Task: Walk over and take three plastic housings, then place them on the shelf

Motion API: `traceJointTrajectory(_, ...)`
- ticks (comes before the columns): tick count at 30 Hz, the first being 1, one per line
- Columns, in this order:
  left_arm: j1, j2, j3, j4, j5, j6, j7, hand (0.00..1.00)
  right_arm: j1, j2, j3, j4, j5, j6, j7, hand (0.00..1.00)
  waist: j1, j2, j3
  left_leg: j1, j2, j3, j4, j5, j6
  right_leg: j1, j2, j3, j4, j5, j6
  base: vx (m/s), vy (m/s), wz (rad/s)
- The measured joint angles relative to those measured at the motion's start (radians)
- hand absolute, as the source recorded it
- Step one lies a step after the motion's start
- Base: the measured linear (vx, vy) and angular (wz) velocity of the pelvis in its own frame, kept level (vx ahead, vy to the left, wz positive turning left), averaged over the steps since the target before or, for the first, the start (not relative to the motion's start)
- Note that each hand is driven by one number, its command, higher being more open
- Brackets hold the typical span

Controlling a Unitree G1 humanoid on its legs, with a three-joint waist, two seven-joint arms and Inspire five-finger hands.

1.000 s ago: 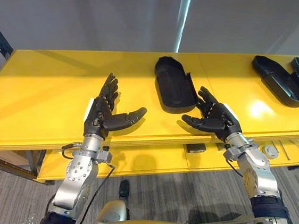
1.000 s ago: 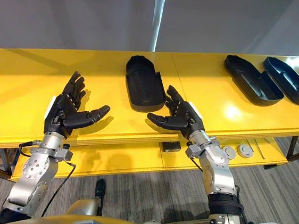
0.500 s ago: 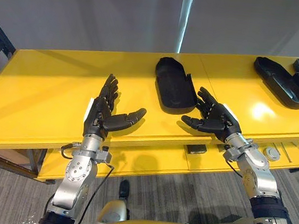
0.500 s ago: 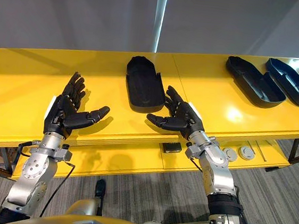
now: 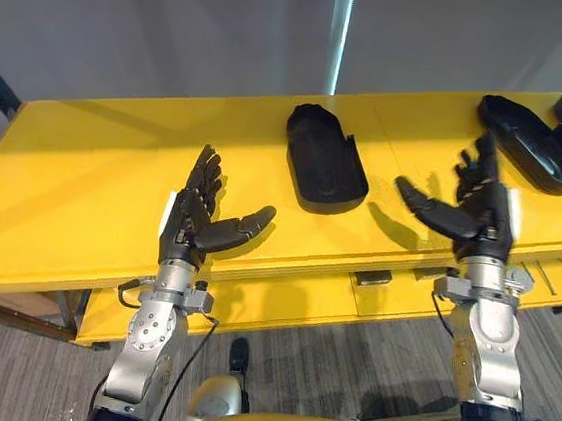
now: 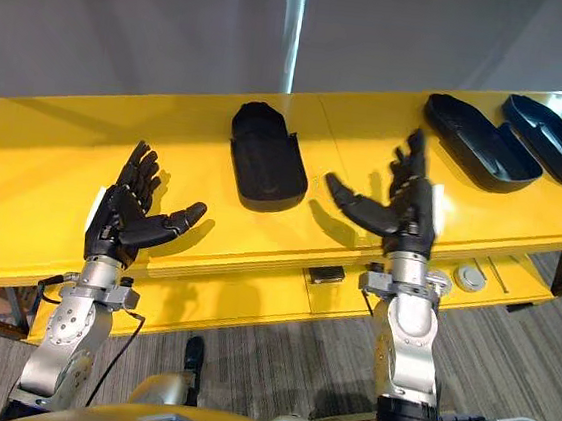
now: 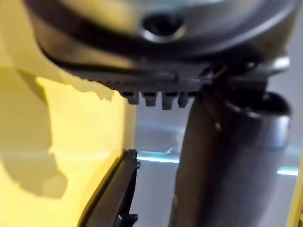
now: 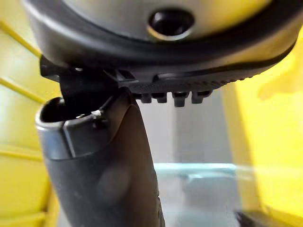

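R hand [image 5: 479,219] swung right, prob. raised.

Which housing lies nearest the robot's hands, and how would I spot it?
Find the long yellow table. Near its middle, towards the far edge, one black plastic housing lies alone, beyond the gap between the open left hand and the open right hand. The other black housings crowd side by side at the table's right end; this one stands apart from them.

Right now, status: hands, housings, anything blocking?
Open and empty: left hand, right hand, over yellow table. One housing between them, farther back, untouched; more housings at table's right end. Nothing blocks it.
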State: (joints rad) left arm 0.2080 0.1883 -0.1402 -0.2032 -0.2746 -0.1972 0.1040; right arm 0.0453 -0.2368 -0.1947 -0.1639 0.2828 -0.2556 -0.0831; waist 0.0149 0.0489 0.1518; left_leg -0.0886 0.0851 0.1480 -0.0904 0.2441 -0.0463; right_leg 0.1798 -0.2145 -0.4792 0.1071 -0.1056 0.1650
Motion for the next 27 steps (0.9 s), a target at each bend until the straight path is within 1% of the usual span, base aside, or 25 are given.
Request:
traceJointTrajectory(1, 0.0, -0.001, 0.0, -0.004, 0.0, 0.0, 0.001, 1.0, 0.013, 0.01, -0.005, -0.015, 0.0, -0.009, -0.013, 1.0, -0.005, 0.0, 0.0, 0.002, 0.001, 0.008, 0.0, -0.001, 0.0, -0.002, -0.001, 0.008, 0.0, 0.0, 0.0, 0.01, -0.025, -0.39)
traceJointTrajectory(2, 0.0, -0.006, 0.0, -0.011, 0.0, -0.002, 0.002, 1.0, 0.044, 0.029, -0.012, -0.036, 0.001, -0.017, -0.028, 1.0, -0.016, -0.001, 0.0, 0.009, 0.004, 0.025, 0.0, -0.01, -0.007, -0.007, -0.003, 0.023, 0.001, 0.0, 0.0, 0.01, -0.025, -0.41)
traceJointTrajectory(3, 0.001, -0.011, -0.002, -0.021, -0.001, -0.002, 0.001, 1.0, 0.085, 0.052, -0.011, -0.046, 0.001, -0.017, -0.04, 1.0, -0.022, -0.003, 0.0, 0.019, 0.007, 0.044, 0.0, -0.018, -0.01, -0.011, -0.005, 0.043, 0.002, 0.001, 0.0, 0.0, -0.025, -0.48)
traceJointTrajectory(5, 0.002, -0.026, -0.007, -0.048, -0.003, -0.003, 0.003, 1.0, 0.16, 0.089, -0.005, -0.047, 0.005, -0.016, -0.049, 1.0, -0.023, -0.005, -0.001, 0.032, 0.013, 0.078, 0.0, -0.024, -0.01, -0.021, -0.007, 0.076, 0.004, 0.001, 0.0, 0.01, -0.029, -0.49)
traceJointTrajectory(7, 0.006, -0.032, -0.012, -0.08, -0.005, -0.004, 0.003, 1.0, 0.229, 0.123, 0.008, -0.046, 0.019, -0.011, -0.057, 1.0, -0.046, -0.004, -0.001, 0.038, 0.016, 0.095, 0.0, -0.032, -0.014, -0.028, -0.008, 0.095, 0.005, 0.002, -0.001, 0.01, -0.031, -0.39)
traceJointTrajectory(9, 0.009, -0.033, -0.021, -0.083, -0.006, -0.018, 0.006, 1.0, 0.295, 0.144, 0.019, -0.046, 0.039, -0.011, -0.058, 1.0, -0.051, -0.005, -0.002, 0.066, 0.025, 0.147, 0.0, -0.04, -0.013, -0.038, -0.009, 0.143, 0.008, 0.006, -0.002, 0.02, -0.024, -0.59)
traceJointTrajectory(10, 0.008, -0.033, -0.022, -0.083, -0.006, -0.019, 0.008, 1.0, 0.303, 0.147, 0.021, -0.046, 0.05, -0.011, -0.058, 1.0, -0.053, -0.006, -0.002, 0.071, 0.028, 0.157, 0.0, -0.042, -0.016, -0.04, -0.008, 0.154, 0.008, 0.006, -0.003, 0.01, -0.031, -0.54)
traceJointTrajectory(12, 0.009, -0.033, -0.033, -0.083, -0.007, -0.019, 0.03, 1.0, 0.311, 0.154, 0.023, -0.046, 0.084, -0.017, -0.059, 1.0, -0.073, -0.006, -0.002, 0.082, 0.037, 0.181, 0.0, -0.049, -0.021, -0.045, -0.002, 0.176, 0.004, 0.011, -0.007, -0.01, -0.029, -0.35)
traceJointTrajectory(13, 0.008, -0.033, -0.036, -0.083, -0.007, -0.019, 0.036, 1.0, 0.311, 0.154, 0.029, -0.046, 0.084, -0.019, -0.059, 1.0, -0.073, -0.006, -0.004, 0.082, 0.041, 0.189, 0.0, -0.054, -0.028, -0.051, 0.0, 0.184, 0.001, 0.015, -0.009, -0.01, -0.018, -0.38)
traceJointTrajectory(15, 0.006, -0.033, -0.046, -0.084, -0.006, -0.02, 0.054, 1.0, 0.313, 0.154, 0.047, -0.046, 0.082, -0.024, -0.06, 1.0, -0.074, -0.006, -0.008, 0.081, 0.052, 0.21, 0.0, -0.054, -0.029, -0.06, 0.011, 0.204, -0.015, 0.028, -0.012, -0.01, -0.017, -0.32)
traceJointTrajectory(18, 0.006, -0.033, -0.071, -0.085, 0.0, -0.021, 0.103, 1.0, 0.322, 0.154, 0.096, -0.046, 0.076, -0.034, -0.065, 1.0, -0.073, -0.015, -0.017, 0.079, 0.067, 0.232, 0.0, -0.056, -0.032, -0.075, 0.023, 0.222, -0.025, 0.037, -0.018, -0.01, -0.026, -0.23)
traceJointTrajectory(19, 0.006, -0.034, -0.076, -0.086, 0.005, -0.021, 0.132, 1.0, 0.322, 0.154, 0.126, -0.046, 0.073, -0.039, -0.072, 1.0, -0.072, -0.018, -0.019, 0.079, 0.074, 0.238, 0.0, -0.058, -0.034, -0.087, 0.029, 0.237, -0.024, 0.038, -0.02, -0.03, -0.027, -0.33)
traceJointTrajectory(20, 0.009, -0.037, -0.077, -0.088, 0.009, -0.021, 0.172, 1.0, 0.317, 0.154, 0.152, -0.046, 0.073, -0.039, -0.074, 1.0, -0.068, -0.02, -0.023, 0.081, 0.084, 0.244, 0.001, -0.06, -0.043, -0.104, 0.036, 0.26, -0.024, 0.038, -0.022, -0.04, -0.034, -0.48)
traceJointTrajectory(21, 0.018, -0.041, -0.068, -0.092, 0.012, -0.024, 0.204, 1.0, 0.308, 0.153, 0.177, -0.046, 0.075, -0.039, -0.072, 1.0, -0.056, -0.023, -0.03, 0.08, 0.088, 0.244, 0.008, -0.069, -0.056, -0.123, 0.044, 0.285, -0.024, 0.04, -0.028, -0.03, -0.036, -0.82)
traceJointTrajectory(22, 0.038, -0.051, -0.043, -0.098, 0.022, -0.037, 0.255, 1.0, 0.282, 0.153, 0.211, -0.042, 0.082, -0.039, -0.057, 1.0, -0.041, -0.034, -0.034, 0.053, 0.098, 0.215, 0.079, -0.116, -0.073, -0.152, 0.053, 0.332, -0.024, 0.048, -0.039, 0.0, -0.035, -1.11)
traceJointTrajectory(23, 0.054, -0.063, -0.018, -0.103, 0.044, -0.047, 0.293, 1.0, 0.254, 0.146, 0.235, -0.04, 0.084, -0.037, -0.037, 1.0, -0.023, -0.04, -0.031, 0.015, 0.1, 0.14, 0.178, -0.179, -0.077, -0.172, 0.064, 0.377, -0.025, 0.054, -0.051, 0.0, -0.041, -1.45)
traceJointTrajectory(24, 0.076, -0.075, 0.01, -0.109, 0.048, -0.054, 0.322, 1.0, 0.224, 0.123, 0.26, -0.035, 0.083, -0.037, -0.019, 1.0, -0.004, -0.036, -0.032, -0.023, 0.099, 0.055, 0.272, -0.249, -0.078, -0.187, 0.08, 0.424, -0.03, 0.06, -0.055, -0.01, -0.015, -1.29)
traceJointTrajectory(25, 0.088, -0.078, 0.023, -0.113, 0.048, -0.056, 0.338, 1.0, 0.206, 0.105, 0.273, -0.031, 0.083, -0.037, -0.007, 1.0, 0.005, -0.03, -0.036, -0.044, 0.1, 0.016, 0.321, -0.285, -0.081, -0.191, 0.086, 0.446, -0.039, 0.067, -0.058, -0.01, 0.026, -1.11)
traceJointTrajectory(26, 0.108, -0.078, 0.039, -0.12, 0.048, -0.068, 0.357, 1.0, 0.186, 0.073, 0.287, -0.026, 0.081, -0.037, 0.008, 1.0, 0.005, -0.025, -0.041, -0.065, 0.101, -0.02, 0.375, -0.332, -0.087, -0.193, 0.097, 0.468, -0.057, 0.078, -0.058, 0.01, 0.064, -0.66)
traceJointTrajectory(27, 0.111, -0.077, 0.04, -0.12, 0.049, -0.088, 0.365, 1.0, 0.176, 0.059, 0.285, -0.012, 0.081, -0.04, 0.012, 1.0, 0.001, -0.029, -0.044, -0.069, 0.098, -0.011, 0.386, -0.344, -0.084, -0.196, 0.094, 0.477, -0.064, 0.082, -0.053, 0.02, 0.058, -0.41)
